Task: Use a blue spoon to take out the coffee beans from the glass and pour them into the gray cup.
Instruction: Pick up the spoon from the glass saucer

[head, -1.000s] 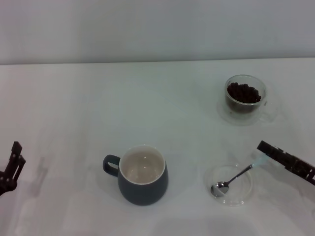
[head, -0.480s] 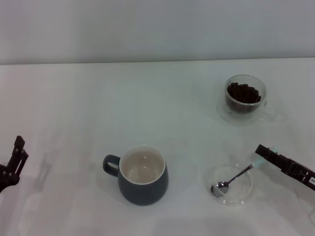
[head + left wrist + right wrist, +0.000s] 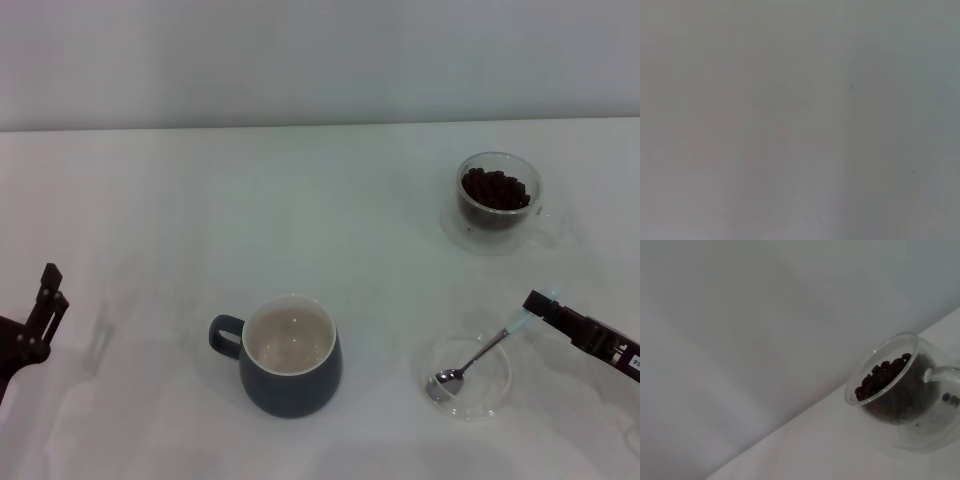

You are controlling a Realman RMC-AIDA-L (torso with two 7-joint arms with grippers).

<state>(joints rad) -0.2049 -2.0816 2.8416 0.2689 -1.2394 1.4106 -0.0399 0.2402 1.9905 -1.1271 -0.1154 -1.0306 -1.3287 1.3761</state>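
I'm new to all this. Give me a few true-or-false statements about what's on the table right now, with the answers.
1. The coffee beans are in the glass. True.
2. The gray cup already holds beans. False: its cream inside is bare.
3. The blue spoon rests with its bowl on a clear saucer. True.
4. The left gripper is at the spoon's handle. False: the right gripper is there; the left is far off at the table edge.
5. The glass lies tipped over. False: it stands upright.

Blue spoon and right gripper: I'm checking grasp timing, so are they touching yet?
Cannot tell. In the head view the right gripper tip meets the blue spoon at its pale handle end, but neither contact nor gap shows plainly.
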